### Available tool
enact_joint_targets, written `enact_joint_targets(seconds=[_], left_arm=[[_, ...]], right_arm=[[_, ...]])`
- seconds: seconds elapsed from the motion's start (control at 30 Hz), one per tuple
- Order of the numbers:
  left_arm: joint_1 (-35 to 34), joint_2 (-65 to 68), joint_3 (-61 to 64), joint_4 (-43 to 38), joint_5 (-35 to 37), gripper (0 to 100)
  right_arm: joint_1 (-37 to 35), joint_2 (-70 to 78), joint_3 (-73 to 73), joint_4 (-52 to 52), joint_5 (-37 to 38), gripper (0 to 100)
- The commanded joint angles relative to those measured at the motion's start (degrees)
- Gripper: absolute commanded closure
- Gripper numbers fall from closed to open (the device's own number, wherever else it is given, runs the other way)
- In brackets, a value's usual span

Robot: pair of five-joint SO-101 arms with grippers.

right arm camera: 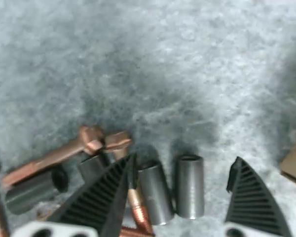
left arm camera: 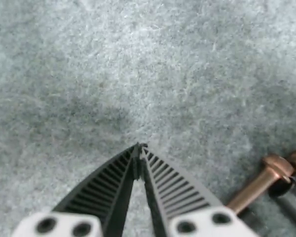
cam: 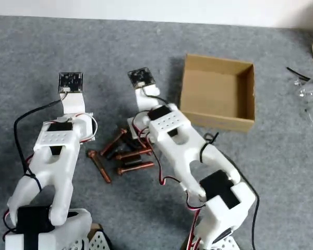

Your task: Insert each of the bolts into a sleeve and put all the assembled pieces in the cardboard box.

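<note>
Bolts: copper-coloured bolts point(cam: 126, 153) lie loose and crossing one another near the middle of the table point(cam: 146, 47), between the two arms.
Sleeves: dark grey sleeves point(right arm camera: 190, 186) are mixed in among the bolts, and two of them lie side by side.
Cardboard box: the cardboard box point(cam: 215, 121) is open-topped and sits toward the table's far right, apart from the pile.
Right gripper: the right gripper point(right arm camera: 183, 159) hangs over the pile, jaws spread wide, with the two side-by-side sleeves below the gap and one bolt shank just beside one finger.
Left gripper: the left gripper point(left arm camera: 139, 147) has its jaws pressed together and pinches nothing. It is over bare grey felt at the pile's left side, with a bolt head near.
Rest: black cables point(cam: 297, 75) lie by the table's right edge.
</note>
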Motion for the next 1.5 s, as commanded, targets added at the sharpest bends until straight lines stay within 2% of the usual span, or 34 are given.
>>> enact_joint_targets(seconds=[0.0,0.43,0.53,0.8,0.9,1.23,1.47], left_arm=[[-0.22,-2.15,-0.13,-0.70,0.18,99],[-0.13,-2.15,-0.13,-0.62,0.18,99],[-0.13,-2.15,-0.13,-0.53,0.18,99],[-0.13,-2.15,-0.13,-0.53,0.18,99],[-0.13,-2.15,-0.13,-0.62,0.18,99],[-0.13,-2.15,-0.13,-0.79,0.18,99],[-0.13,-2.15,-0.13,-0.79,0.18,99]], right_arm=[[1.54,-0.57,-0.48,0.04,-2.29,72.4],[3.38,0.75,-0.40,-0.04,-3.08,72.4],[3.47,4.35,-0.57,0.22,-6.51,72.4],[3.21,9.89,-7.25,8.84,-7.30,72.4],[2.24,10.07,-7.52,11.47,-10.46,72.4],[1.63,9.98,-7.60,12.35,-10.90,72.7],[1.19,10.24,-9.10,12.62,-10.90,91.2]])
